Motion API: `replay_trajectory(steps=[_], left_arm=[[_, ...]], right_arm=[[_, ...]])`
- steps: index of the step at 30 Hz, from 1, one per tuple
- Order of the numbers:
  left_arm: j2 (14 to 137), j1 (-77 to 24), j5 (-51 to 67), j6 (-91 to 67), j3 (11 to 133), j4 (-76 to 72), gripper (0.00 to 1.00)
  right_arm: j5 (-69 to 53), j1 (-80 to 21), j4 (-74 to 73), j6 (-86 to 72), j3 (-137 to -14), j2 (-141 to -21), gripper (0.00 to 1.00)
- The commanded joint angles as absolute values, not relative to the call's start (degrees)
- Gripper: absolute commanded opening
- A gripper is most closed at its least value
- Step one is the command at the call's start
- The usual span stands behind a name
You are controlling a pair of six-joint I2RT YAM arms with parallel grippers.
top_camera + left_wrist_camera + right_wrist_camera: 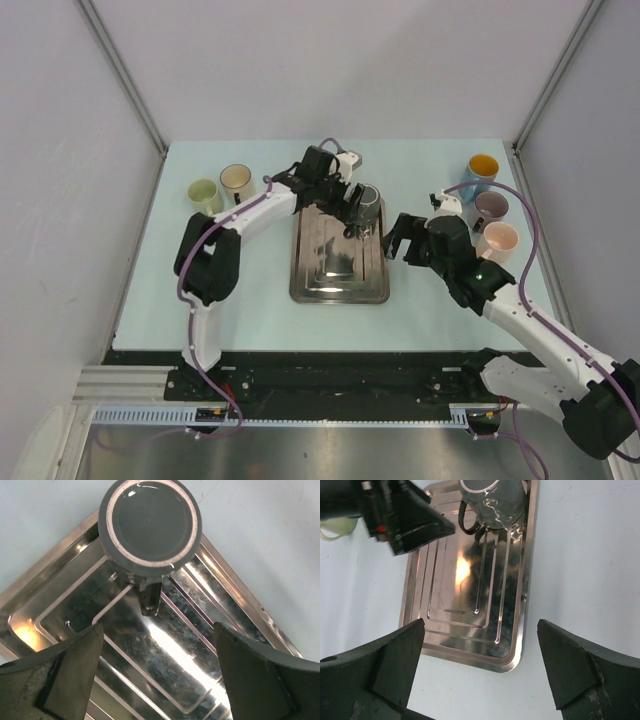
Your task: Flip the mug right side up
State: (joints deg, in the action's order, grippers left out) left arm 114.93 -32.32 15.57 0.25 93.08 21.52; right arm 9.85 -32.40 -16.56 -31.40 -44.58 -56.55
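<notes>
Standing base-up in the far right corner of the steel tray (pixel 338 282), the grey mug (pixel 367 199) sits beneath the left gripper (pixel 157 632), fingers spread and empty; the right gripper (pixel 402 236), likewise spread, hovers beside the tray.

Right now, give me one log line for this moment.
mug: upside down on tray | left gripper: open, over mug, no contact | right gripper: open, near tray | flip: not done
</notes>
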Motion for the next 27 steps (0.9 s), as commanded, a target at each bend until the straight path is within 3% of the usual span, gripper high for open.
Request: replay_trajectory(steps=[1, 10, 27], left_arm=[[120.74, -31.29, 18.45, 7.82, 103.07, 27.24, 0.94], [130.25, -31.2, 17.84, 12.12, 117.67, 35.59, 0.84], [134.21, -33.57, 16.44, 15.21, 121.11, 37.79, 0.69]], right_arm=[[12.74, -34.54, -17.05, -29.18, -45.79, -54.5, 1.0], [12.83, -35.51, -18.19, -29.09, -45.79, -53.61, 1.0], [13.27, -35.86, -21.53, -30.67, -45.79, -52.65, 1.0]])
